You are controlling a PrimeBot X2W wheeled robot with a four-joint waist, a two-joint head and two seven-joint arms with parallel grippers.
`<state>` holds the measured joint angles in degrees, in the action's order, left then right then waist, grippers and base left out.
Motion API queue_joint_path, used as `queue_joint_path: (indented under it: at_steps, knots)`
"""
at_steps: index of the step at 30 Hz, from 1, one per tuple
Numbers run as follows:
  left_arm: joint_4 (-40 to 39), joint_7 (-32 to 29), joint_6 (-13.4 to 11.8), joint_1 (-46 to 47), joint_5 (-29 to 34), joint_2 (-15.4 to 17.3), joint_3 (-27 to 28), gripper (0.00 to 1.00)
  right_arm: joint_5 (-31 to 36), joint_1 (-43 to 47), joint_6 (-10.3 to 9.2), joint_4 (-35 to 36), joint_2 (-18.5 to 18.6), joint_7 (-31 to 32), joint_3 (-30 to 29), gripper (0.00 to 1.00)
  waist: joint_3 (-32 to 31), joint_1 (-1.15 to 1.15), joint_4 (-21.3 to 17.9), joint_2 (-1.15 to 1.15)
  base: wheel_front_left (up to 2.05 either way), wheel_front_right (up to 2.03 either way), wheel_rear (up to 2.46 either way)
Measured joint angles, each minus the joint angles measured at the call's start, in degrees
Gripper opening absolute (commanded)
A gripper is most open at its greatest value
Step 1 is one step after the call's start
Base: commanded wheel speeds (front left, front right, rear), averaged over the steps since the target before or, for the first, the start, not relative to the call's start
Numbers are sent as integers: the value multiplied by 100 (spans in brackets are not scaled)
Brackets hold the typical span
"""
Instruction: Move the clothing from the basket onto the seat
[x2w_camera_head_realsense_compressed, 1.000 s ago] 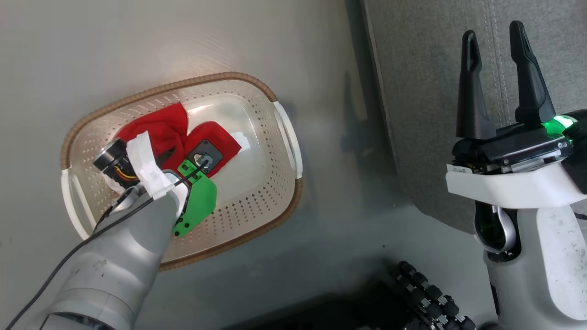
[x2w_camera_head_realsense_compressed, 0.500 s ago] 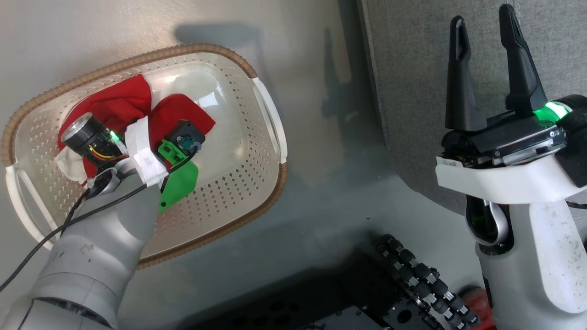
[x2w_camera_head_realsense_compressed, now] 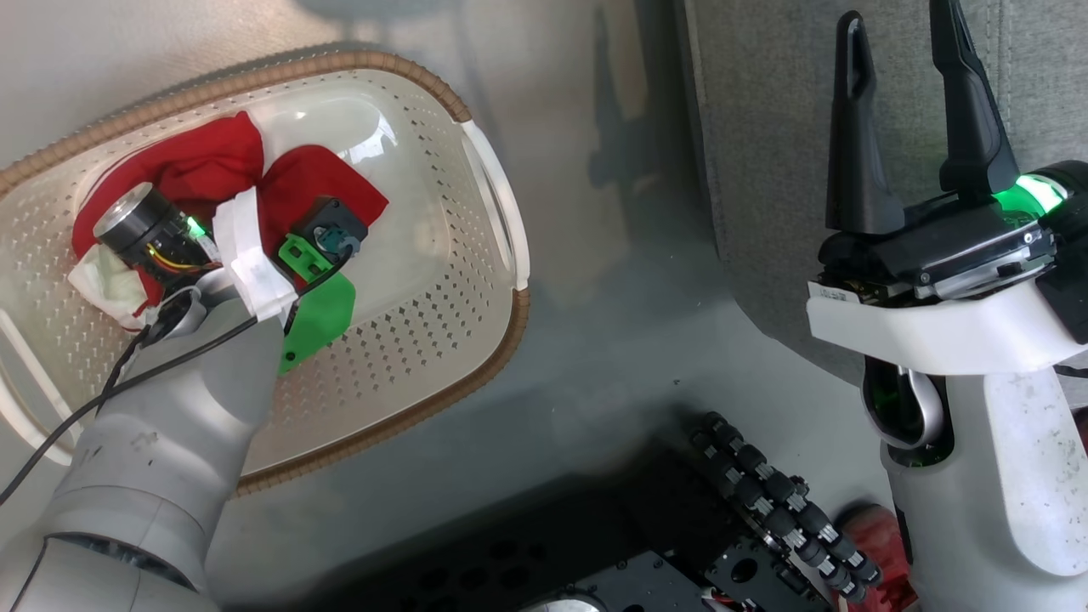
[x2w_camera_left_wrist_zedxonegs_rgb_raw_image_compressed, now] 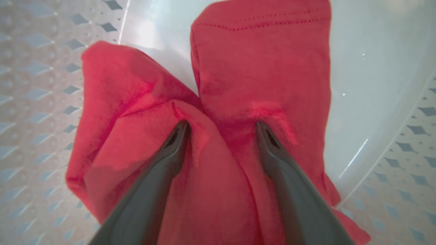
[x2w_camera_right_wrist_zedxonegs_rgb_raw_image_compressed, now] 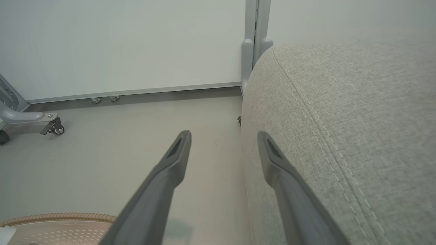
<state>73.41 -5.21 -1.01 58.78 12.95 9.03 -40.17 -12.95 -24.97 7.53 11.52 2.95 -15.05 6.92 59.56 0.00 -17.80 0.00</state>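
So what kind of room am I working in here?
Probably a test room staged as a home: grey upholstered seat, laundry basket on bare floor, plain white wall panels, a castor-wheeled frame.

Nothing legible anywhere. Small white sticker at the base of the right gripper: dark print, too small to read. White band round the left arm: faint marks at most, too blurred to read.
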Motion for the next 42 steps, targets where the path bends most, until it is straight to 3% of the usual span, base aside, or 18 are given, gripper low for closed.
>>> queue_joint_path:
  at_steps: [4,5,6,7,17,23,35,42]
  knots:
    - [8,-30,-1,68,-32,-3,-63,100,-1,-22,0,15,0,0,1,100,84,0,-4,0,0,0,0]
    - [9,-76,0,74,-32,-5,-76,83,0,-30,1,23,0,-1,1,100,101,0,-5,0,0,0,0]
    - [13,-78,4,77,-34,-11,-90,47,4,-35,1,25,0,-1,1,100,114,0,-3,0,0,0,0]
    - [15,-76,11,82,-42,-18,-105,0,5,-36,0,27,-1,-1,1,100,121,0,3,0,0,0,0]
    - [27,350,68,73,-235,-108,-125,0,76,-40,1,-41,-2,-1,-45,100,-13,0,89,0,0,0,0]
    - [-7,900,-91,-133,-594,-275,96,0,101,-10,1,-132,18,-1,-62,100,-374,0,158,0,0,0,0]
    - [-218,1920,-327,-1151,-1593,-497,733,0,224,634,1,-483,241,-1,-31,100,-1709,-1,349,0,0,0,0]
    - [-1308,2018,-380,-1899,-1969,-494,1020,0,256,1202,0,-677,353,-1,93,100,-2691,-1,477,0,0,0,0]
